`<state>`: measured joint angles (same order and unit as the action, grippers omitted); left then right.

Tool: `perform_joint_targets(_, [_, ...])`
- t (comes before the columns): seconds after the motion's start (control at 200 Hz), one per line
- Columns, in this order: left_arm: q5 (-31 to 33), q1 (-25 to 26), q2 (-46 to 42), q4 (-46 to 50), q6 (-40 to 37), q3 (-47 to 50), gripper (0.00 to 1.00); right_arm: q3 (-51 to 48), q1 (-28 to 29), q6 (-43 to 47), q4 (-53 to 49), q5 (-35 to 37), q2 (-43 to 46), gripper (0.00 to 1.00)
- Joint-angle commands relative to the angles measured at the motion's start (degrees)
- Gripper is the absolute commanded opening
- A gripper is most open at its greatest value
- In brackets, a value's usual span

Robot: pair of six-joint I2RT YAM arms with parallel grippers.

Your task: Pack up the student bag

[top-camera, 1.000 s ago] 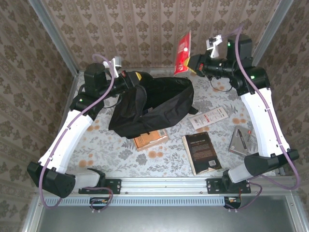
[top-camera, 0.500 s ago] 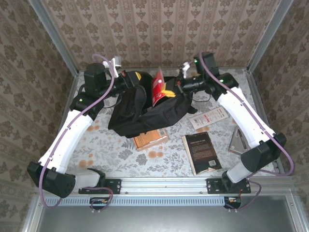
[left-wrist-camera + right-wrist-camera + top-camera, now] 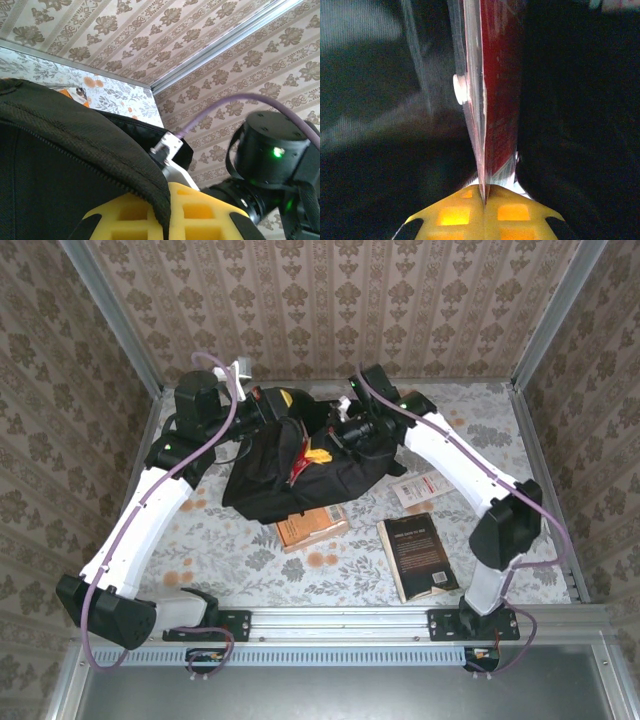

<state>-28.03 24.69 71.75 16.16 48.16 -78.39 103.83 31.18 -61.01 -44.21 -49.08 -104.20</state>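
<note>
Gripping a red folder [image 3: 497, 90], right end effector [image 3: 484, 197] now down inside student bag [image 3: 330, 480]; left end effector [image 3: 165, 212] clamped on rim

The student bag [image 3: 70, 165] is showing matt black woven cloth with a ribbed, stitched seam where it is lying pinched in the left gripper [image 3: 165, 210]. That gripper's yellow pads [image 3: 210, 202] are looking like matt moulded plastic, waffle-cut. Clamped in the right gripper [image 3: 484, 192], a red sheet [image 3: 500, 75] is gleaming glossy, and a clear plastic sleeve [image 3: 470, 60] with a pale snap stud is lying against its left face. Beyond the left gripper, a metal rail [image 3: 225, 42] is shining dully against matt patterned wallpaper [image 3: 150, 25].
</note>
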Motion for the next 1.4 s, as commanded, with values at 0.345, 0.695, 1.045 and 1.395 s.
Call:
perform_joint_targets(0.345, [-4.58, 0.51, -1.48, -5.86, -3.34, -3.43, 0.0, 24.5, -0.35, 6.21, -14.09, 13.7, -14.87, 0.0])
perform_joint_targets(0.695, [-3.11, 0.96, -0.31, -9.08, -0.06, -3.87, 0.0, 13.6, 3.66, 0.88, 2.36, 19.25, -14.94, 0.09])
perform_joint_targets(1.045, [-1.29, 1.09, -0.86, -10.17, 0.72, -3.71, 0.0, 15.69, 7.56, -2.94, 7.69, 23.01, -22.18, 0.34])
perform_joint_targets(1.395, [0.87, -0.3, -3.61, -7.23, -2.55, -1.81, 0.0, 15.2, 6.73, 4.92, 7.09, 23.78, -17.76, 0.57])
